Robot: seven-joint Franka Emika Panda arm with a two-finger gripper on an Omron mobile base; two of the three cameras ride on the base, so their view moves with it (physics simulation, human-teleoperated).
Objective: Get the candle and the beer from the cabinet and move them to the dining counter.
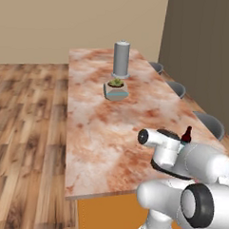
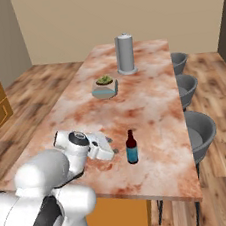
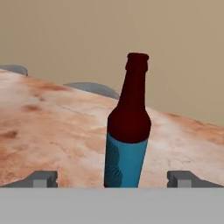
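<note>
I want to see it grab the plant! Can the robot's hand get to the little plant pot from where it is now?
Probably yes. The open gripper faces the beer, and bare dining counter lies up to the plant pot.

A dark brown glass bottle with a blue label (image 3: pixel 127 144) is seen on the long island counter with a reddish-beige mottled marble top (image 2: pixel 144 106) and an orange base. Farther along that marble top, a plain grey tall cylinder (image 2: pixel 125 53) is shown, and just before it a pale whitish pot with a blue-grey band and green leaves (image 2: pixel 104 88). Beside the counter, dark grey rounded chairs (image 2: pixel 200 128) are set over brown wood-grain plank flooring (image 1: pixel 28 116). Beige walls (image 2: pixel 122 13) are rendered behind it.
</note>
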